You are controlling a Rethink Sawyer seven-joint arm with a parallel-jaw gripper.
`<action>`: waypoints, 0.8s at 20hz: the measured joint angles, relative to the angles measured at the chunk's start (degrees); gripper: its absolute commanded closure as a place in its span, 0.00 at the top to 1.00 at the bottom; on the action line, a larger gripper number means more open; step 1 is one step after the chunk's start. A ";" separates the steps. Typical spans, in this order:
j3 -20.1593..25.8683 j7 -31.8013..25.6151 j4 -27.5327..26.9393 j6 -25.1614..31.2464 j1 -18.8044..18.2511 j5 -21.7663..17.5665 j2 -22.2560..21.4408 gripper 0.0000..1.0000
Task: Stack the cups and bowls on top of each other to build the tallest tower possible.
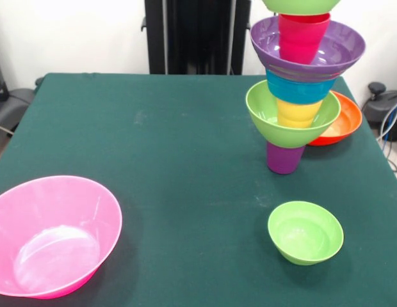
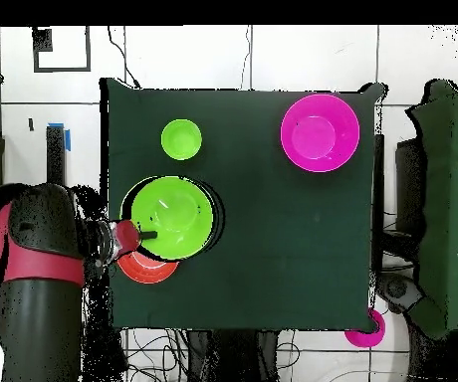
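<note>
The tower (image 1: 299, 96) stands at the table's right in the front view. Its base is a purple cup (image 1: 285, 158). Above it come a lime green bowl (image 1: 289, 118), a yellow-orange cup (image 1: 298, 114), a blue cup (image 1: 299, 89), a wide purple bowl (image 1: 342, 48), a red cup (image 1: 302, 37) and another green bowl (image 1: 301, 5) cut by the top edge. From overhead only the top green bowl (image 2: 173, 214) shows. My gripper (image 2: 145, 235) is at that bowl's left rim in the overhead view. It is hidden in the front view.
An orange-red bowl (image 1: 342, 121) sits just behind the tower, also overhead (image 2: 148, 267). A small lime green bowl (image 1: 305, 231) (image 2: 181, 138) and a large hot pink bowl (image 1: 51, 236) (image 2: 320, 132) sit apart on the green table (image 1: 186, 147). My arm (image 2: 34, 259) is at the table's left edge overhead.
</note>
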 measured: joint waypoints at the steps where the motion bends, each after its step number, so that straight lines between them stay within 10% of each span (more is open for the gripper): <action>1: 0.02 0.00 -0.03 0.00 0.02 0.01 -0.01 0.00; 16: 0.13 0.00 -1.08 0.00 0.06 0.55 0.82 0.00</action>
